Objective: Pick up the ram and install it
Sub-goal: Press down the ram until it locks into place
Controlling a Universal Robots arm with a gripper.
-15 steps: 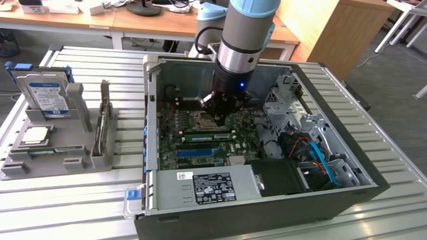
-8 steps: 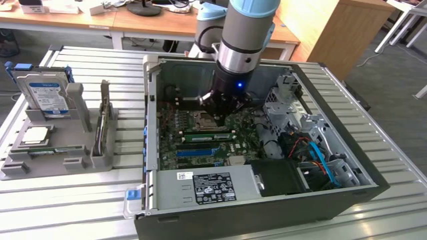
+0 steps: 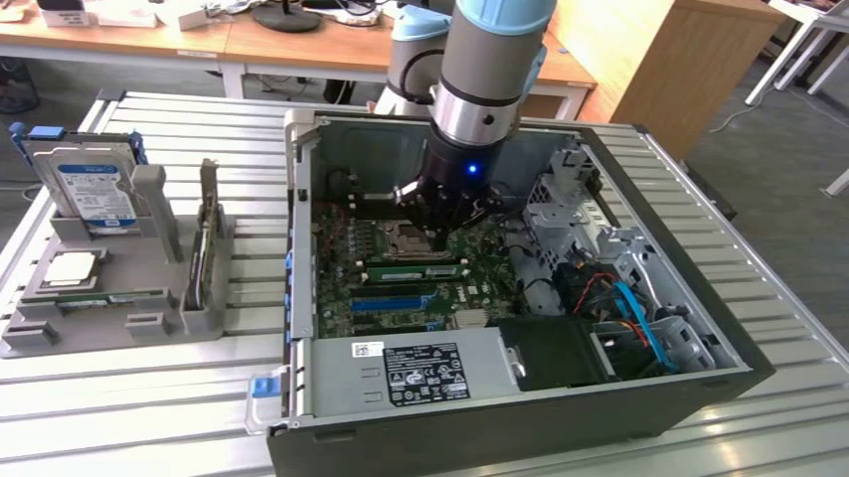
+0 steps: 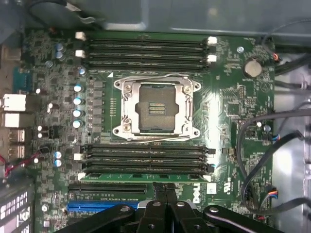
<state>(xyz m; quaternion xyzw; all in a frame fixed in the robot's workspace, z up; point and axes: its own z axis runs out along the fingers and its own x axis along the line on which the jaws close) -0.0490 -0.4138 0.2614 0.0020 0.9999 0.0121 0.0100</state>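
the black claw [image 4: 165, 194] is clenched, its tips hovering above the long thin green ram stick [image 4: 146, 177], which sits in a black motherboard slot [image 4: 146, 167] beside the silver cpu socket [image 4: 155, 108].

The exterior view looks down at a slant from high above the front edge of the slatted table [image 3: 159, 397], taking in the whole open computer case [image 3: 717, 338] and my arm. My wrist camera faces straight down, close over the motherboard [image 4: 233, 97], my gripper [image 4: 165, 204] at its frame edge. Both views share the CPU socket [image 4: 155, 109] and the memory slots [image 4: 146, 158] beside it.
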